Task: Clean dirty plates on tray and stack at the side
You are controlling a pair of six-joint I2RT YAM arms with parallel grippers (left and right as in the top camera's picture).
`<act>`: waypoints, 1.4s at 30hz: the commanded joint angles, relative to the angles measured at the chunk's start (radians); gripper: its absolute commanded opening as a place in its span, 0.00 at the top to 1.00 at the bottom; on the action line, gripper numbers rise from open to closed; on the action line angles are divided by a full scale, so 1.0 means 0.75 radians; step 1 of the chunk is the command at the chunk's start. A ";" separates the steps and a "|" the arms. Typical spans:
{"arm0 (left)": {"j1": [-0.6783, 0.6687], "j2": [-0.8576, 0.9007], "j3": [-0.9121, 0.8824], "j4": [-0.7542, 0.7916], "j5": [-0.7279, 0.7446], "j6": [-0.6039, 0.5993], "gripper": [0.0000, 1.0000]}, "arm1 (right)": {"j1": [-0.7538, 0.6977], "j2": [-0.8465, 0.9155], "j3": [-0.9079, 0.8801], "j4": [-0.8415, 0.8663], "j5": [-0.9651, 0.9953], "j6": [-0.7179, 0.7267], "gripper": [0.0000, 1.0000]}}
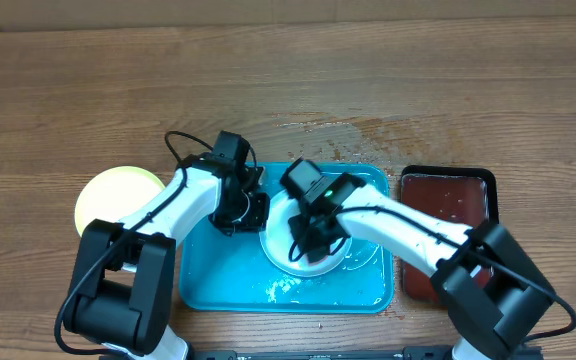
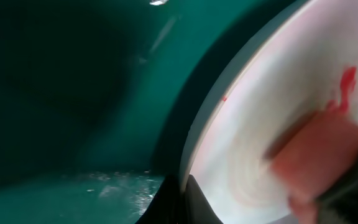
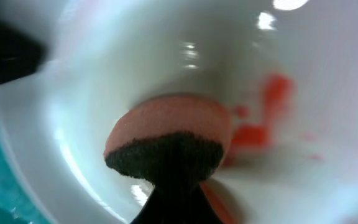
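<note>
A white plate [image 1: 318, 268] sits on the turquoise tray [image 1: 228, 290], with red sauce smears [image 3: 253, 134] inside it. My left gripper [image 1: 253, 212] is shut on the plate's left rim, which shows pinched between the fingers [image 2: 182, 205] in the left wrist view. My right gripper [image 1: 306, 245] is shut on a pink sponge [image 3: 166, 124] with a dark scouring side, and the sponge is pressed onto the plate's inner surface [image 3: 135, 56]. The sponge [image 2: 319, 155] also shows beside a red streak [image 2: 347, 81]. A pale yellow-green plate [image 1: 108, 195] lies on the table left of the tray.
A smaller black tray [image 1: 448, 200] of reddish-brown liquid stands right of the turquoise tray. Water drops glisten on the tray floor [image 2: 110, 186] and on the wooden table [image 1: 338, 135] behind the tray.
</note>
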 commanded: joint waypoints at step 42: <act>-0.048 0.014 -0.004 -0.011 0.017 0.057 0.96 | 0.015 0.106 0.053 -0.015 -0.249 -0.139 0.96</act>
